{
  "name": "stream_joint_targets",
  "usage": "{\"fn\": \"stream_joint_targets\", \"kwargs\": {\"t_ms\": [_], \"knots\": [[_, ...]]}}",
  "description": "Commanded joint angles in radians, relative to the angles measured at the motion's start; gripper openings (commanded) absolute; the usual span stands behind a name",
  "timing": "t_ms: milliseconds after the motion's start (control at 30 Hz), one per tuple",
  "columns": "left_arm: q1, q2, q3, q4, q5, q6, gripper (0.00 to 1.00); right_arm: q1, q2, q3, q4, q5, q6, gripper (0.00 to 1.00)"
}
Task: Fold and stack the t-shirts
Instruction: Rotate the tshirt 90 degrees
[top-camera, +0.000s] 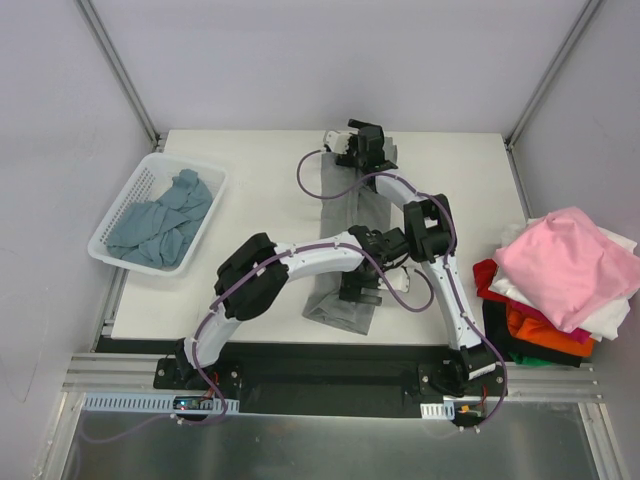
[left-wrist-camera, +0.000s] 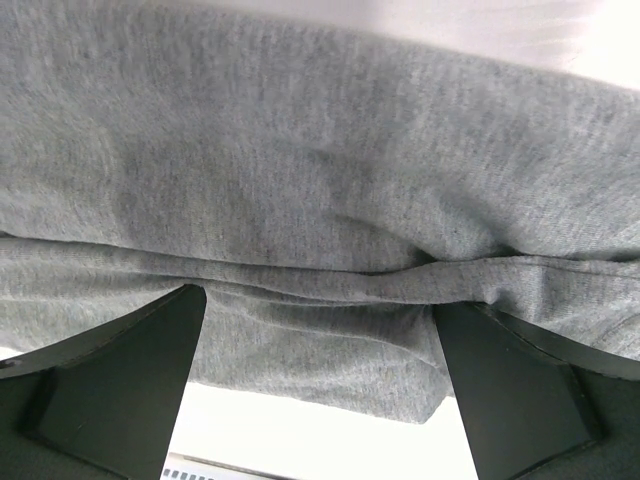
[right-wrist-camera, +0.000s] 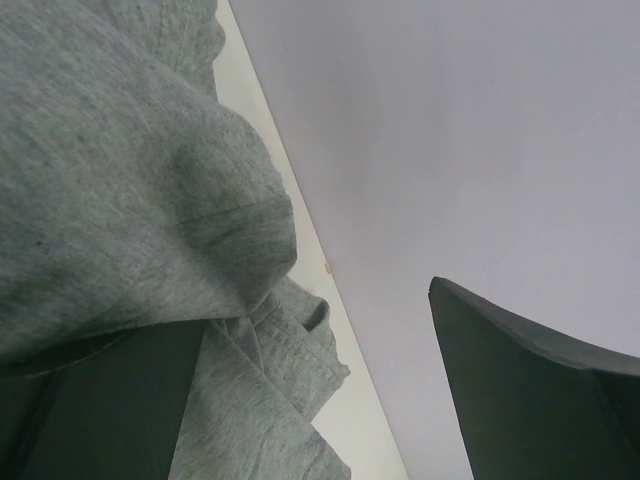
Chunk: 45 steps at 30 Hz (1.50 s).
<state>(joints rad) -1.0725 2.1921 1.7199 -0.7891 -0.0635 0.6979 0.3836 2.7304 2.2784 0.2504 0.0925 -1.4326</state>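
Observation:
A light heather-grey t-shirt (top-camera: 342, 200) lies folded into a long strip down the middle of the table. My left gripper (top-camera: 360, 288) is low over the strip's near end. In the left wrist view this gripper (left-wrist-camera: 320, 310) is open, and the grey t-shirt (left-wrist-camera: 300, 170) spans the gap between its fingers (left-wrist-camera: 120, 380). My right gripper (top-camera: 365, 150) is at the strip's far end. It is also open in the right wrist view (right-wrist-camera: 315, 310), where the grey t-shirt (right-wrist-camera: 120, 180) bulges over the left finger and the right finger (right-wrist-camera: 530, 390) is bare.
A white slatted basket (top-camera: 102, 245) at the left holds a blue-teal t-shirt (top-camera: 160, 225). A pile sits at the table's right edge, with a pink t-shirt (top-camera: 570, 265) on top of white (top-camera: 612, 315), red (top-camera: 488, 280) and orange (top-camera: 540, 338) ones. The back wall is close behind my right gripper.

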Motion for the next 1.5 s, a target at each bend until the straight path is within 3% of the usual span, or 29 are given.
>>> {"fn": "stream_joint_targets", "kwargs": {"t_ms": [0, 667, 1133, 1467], "knots": [[-0.060, 0.024, -0.074, 0.090, 0.068, -0.064, 0.99, 0.018, 0.003, 0.044, 0.038, -0.016, 0.006, 0.96], [-0.053, -0.061, -0.160, 0.206, -0.150, -0.077, 0.99, -0.022, -0.193, -0.237, 0.210, 0.055, 0.072, 0.96], [-0.047, -0.132, -0.154, 0.243, -0.265, -0.038, 0.99, -0.017, -0.189, -0.085, 0.141, 0.130, 0.067, 0.96], [-0.047, -0.216, -0.171, 0.261, -0.341, -0.012, 0.99, 0.000, -0.307, -0.213, 0.145, 0.150, 0.081, 0.96]]}}
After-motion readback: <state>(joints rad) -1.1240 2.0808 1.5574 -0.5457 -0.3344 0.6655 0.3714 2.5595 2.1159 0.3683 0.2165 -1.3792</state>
